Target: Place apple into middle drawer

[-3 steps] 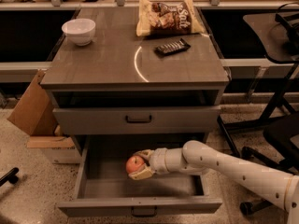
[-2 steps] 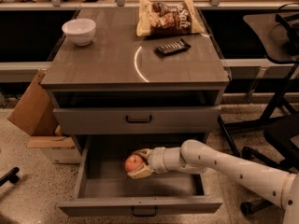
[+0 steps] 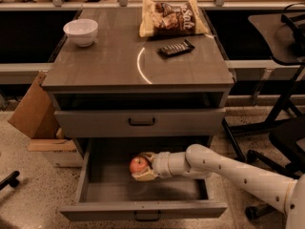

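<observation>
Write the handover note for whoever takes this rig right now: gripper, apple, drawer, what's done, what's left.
Gripper: inside the open middle drawer, opening around the apple.
Apple: between the opening fingers, low over the drawer's floor toward the back; I cannot tell whether it touches the floor.
Done: the drawer is pulled out and the apple is inside it.
Left: withdraw the arm from the drawer.
</observation>
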Action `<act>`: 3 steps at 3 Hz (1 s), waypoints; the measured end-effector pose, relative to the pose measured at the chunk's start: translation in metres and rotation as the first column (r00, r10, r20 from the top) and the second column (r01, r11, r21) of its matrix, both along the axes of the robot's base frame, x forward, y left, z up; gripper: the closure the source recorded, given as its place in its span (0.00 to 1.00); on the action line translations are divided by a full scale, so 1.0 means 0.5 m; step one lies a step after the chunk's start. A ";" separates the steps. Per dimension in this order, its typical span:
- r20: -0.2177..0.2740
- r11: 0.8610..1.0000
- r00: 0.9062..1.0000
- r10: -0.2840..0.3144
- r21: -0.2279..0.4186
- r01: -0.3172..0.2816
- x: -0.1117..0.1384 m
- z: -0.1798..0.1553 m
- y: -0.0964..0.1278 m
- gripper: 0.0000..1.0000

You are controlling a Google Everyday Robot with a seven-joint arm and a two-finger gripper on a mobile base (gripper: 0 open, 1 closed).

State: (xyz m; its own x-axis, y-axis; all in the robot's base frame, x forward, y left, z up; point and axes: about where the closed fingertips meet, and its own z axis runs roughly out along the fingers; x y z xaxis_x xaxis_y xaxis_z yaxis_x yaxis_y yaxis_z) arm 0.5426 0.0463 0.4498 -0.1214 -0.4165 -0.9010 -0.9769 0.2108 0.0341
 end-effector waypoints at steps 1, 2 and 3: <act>-0.008 1.000 1.000 -0.001 0.024 0.001 -0.003 0.003 -0.011 0.00; 0.002 0.999 1.000 -0.001 0.045 0.001 -0.029 0.036 -0.029 0.00; 0.019 0.997 1.000 0.000 0.081 -0.001 -0.071 0.082 -0.071 0.00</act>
